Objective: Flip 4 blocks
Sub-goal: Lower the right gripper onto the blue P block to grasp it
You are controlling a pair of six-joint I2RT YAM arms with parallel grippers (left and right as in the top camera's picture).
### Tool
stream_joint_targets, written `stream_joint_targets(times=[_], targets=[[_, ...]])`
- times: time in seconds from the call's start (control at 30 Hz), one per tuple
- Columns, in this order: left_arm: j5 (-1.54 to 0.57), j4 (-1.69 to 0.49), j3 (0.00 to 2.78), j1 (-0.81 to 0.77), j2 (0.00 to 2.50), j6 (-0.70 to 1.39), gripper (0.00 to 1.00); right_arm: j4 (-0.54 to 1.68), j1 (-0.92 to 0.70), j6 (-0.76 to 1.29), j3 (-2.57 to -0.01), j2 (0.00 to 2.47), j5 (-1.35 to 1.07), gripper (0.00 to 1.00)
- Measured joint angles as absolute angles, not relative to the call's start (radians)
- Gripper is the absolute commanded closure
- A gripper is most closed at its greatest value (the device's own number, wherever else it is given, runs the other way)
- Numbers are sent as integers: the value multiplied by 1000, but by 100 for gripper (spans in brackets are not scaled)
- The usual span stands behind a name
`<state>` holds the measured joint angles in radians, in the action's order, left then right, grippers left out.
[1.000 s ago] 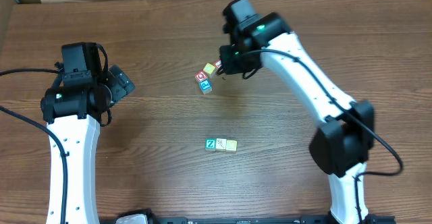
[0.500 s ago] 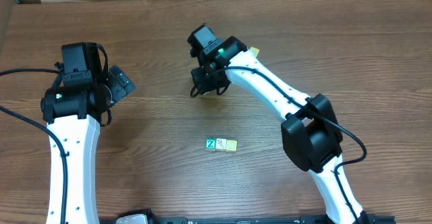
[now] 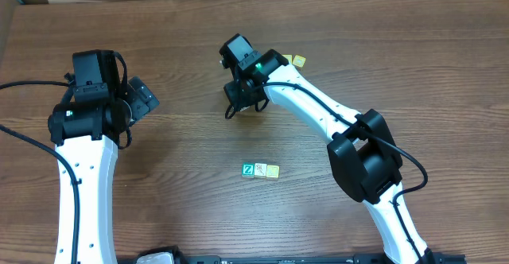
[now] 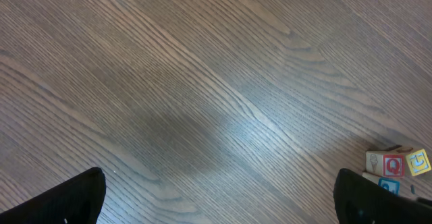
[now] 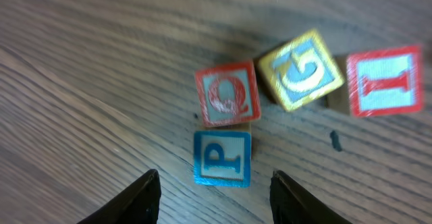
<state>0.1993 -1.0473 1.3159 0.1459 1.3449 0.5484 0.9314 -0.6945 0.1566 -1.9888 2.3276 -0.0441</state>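
Found right gripper (image 5: 214, 193) swung across to sit straight above the far cluster. A second ago saw it off that cluster's right side. Noted jaws parted over the same second, from nearly pinched to about half spread, nothing between them. Could be a let-go or a reach for the next grasp; cannot tell which.

Through right wrist, logged four cubes on the table (image 3: 159, 41):
- Q block (image 5: 228, 94), red frame.
- G block (image 5: 300, 70), just right of Q, tilted.
- I block (image 5: 385, 81), beside G, red frame.
- P block (image 5: 221, 158), tight below Q, blue face up, in line with the gap between the fingers and just ahead of the tips.

Lost the cluster in overhead, hidden under the wrist. Layout appears to match that of a second ago.

Checked the near row: Z block (image 3: 248, 169), cream block (image 3: 260, 170) and yellow block (image 3: 273, 171), touching side by side, well apart from the cluster. Same spot and same faces as before.

Saw left gripper (image 4: 219, 197) spread to full width over bare wood, holding nothing, unmoved.

Judged P block the piece now nearest the fingertips. Treated red Q and I as outside the job. Cannot tell from the faces which of the four are already turned.
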Motion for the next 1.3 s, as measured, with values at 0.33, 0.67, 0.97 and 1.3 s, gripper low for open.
stream_joint_targets(times=[0.33, 0.67, 0.97, 1.3], targets=[[199, -1047, 1316, 146, 1345, 548, 0, 878, -694, 137, -1922, 2328, -44, 46], [199, -1047, 1316, 146, 1345, 548, 0, 800, -694, 133, -1909, 2328, -44, 42], [199, -1047, 1316, 146, 1345, 548, 0, 767, -694, 130, -1854, 2328, -44, 53], [199, -1047, 1316, 146, 1345, 548, 0, 773, -694, 131, -1854, 2327, -44, 68]])
